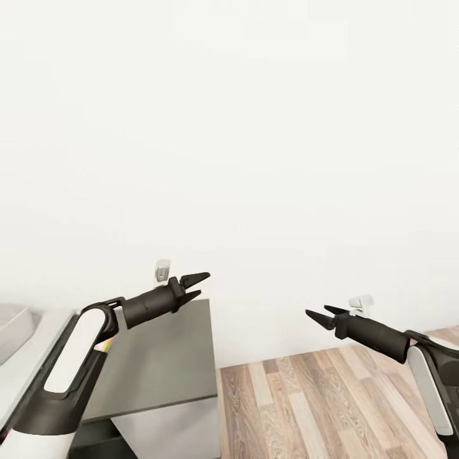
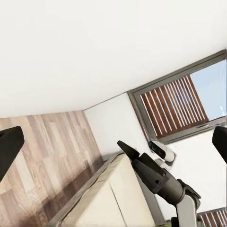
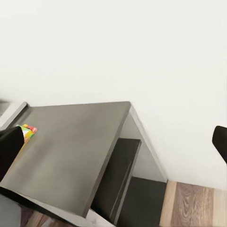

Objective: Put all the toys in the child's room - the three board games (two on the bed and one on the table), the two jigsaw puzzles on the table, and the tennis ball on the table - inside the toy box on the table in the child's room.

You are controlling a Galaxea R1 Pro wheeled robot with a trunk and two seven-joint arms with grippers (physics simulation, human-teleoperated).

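At 9 o'clock on the dark cabinet top [image 3: 75, 146], a colourful game box [image 3: 26, 132] shows one corner: likely light, stiff, thin; pinch an edge. Left tool [image 1: 195, 285] and right tool [image 1: 319, 315] parted, empty. Toy box [image 1: 14, 326] at 9 o'clock.

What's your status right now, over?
Left gripper open, empty, above dark-grey cabinet top. Right gripper open, empty, over wood floor. Colourful game box on the cabinet top. Facing blank wall.
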